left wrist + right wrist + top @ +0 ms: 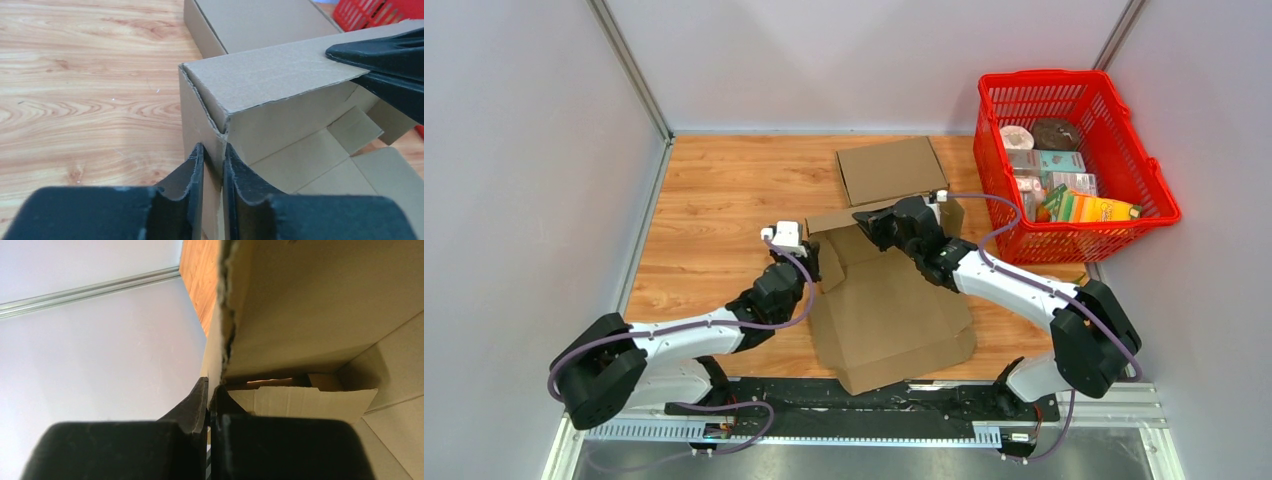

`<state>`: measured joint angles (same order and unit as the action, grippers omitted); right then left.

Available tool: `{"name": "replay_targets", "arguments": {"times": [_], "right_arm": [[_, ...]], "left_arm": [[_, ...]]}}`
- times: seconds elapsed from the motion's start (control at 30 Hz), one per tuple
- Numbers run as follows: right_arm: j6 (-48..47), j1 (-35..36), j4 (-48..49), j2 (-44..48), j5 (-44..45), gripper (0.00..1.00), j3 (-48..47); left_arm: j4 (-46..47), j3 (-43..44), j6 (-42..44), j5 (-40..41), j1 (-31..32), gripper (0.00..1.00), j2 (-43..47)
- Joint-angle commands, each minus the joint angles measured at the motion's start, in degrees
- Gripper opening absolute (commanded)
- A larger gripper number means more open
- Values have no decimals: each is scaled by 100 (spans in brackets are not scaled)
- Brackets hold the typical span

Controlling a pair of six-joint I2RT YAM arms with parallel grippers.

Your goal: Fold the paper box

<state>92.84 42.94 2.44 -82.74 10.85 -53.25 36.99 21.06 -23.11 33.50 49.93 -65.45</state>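
Note:
The brown paper box [889, 310] lies partly folded in the middle of the wooden table, its back wall raised. My left gripper [809, 262] is shut on the box's left wall near the back left corner; in the left wrist view the fingers [214, 165] pinch that cardboard wall [202, 115]. My right gripper [871, 224] is shut on the raised back wall; it shows as black fingers at the right of the left wrist view [385, 65]. In the right wrist view the fingers [208, 395] clamp the wall's edge [220, 330].
A second, finished cardboard box [892, 168] stands behind the one I hold. A red basket [1159, 180] with packets and tins stands at the back right. Grey walls close in the table on the left, right and back.

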Motion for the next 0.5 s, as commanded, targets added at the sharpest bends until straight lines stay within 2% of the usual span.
{"name": "replay_targets", "arguments": {"times": [0.0,0.03,0.13,0.2,0.23,0.33,0.47], "right_arm": [[-99,171,-296,-14,-452,0,34],[-90,171,-296,12,-426,0,34],[-82,171,-296,91,-400,0,34],[-64,145,-296,170,-408,0,43],[-47,145,-296,197,-435,0,61],[-29,83,-296,311,-470,0,69],[-55,48,-305,452,-435,0,43]], "left_arm": [[20,679,913,1321,481,15,-309],[-103,732,975,1526,569,9,-345],[-368,742,810,1810,685,6,-398],[-351,646,712,1635,693,15,-416],[-290,619,694,1486,693,30,-425],[-297,548,450,1054,693,51,-398],[-483,391,27,800,685,55,-258]]}}
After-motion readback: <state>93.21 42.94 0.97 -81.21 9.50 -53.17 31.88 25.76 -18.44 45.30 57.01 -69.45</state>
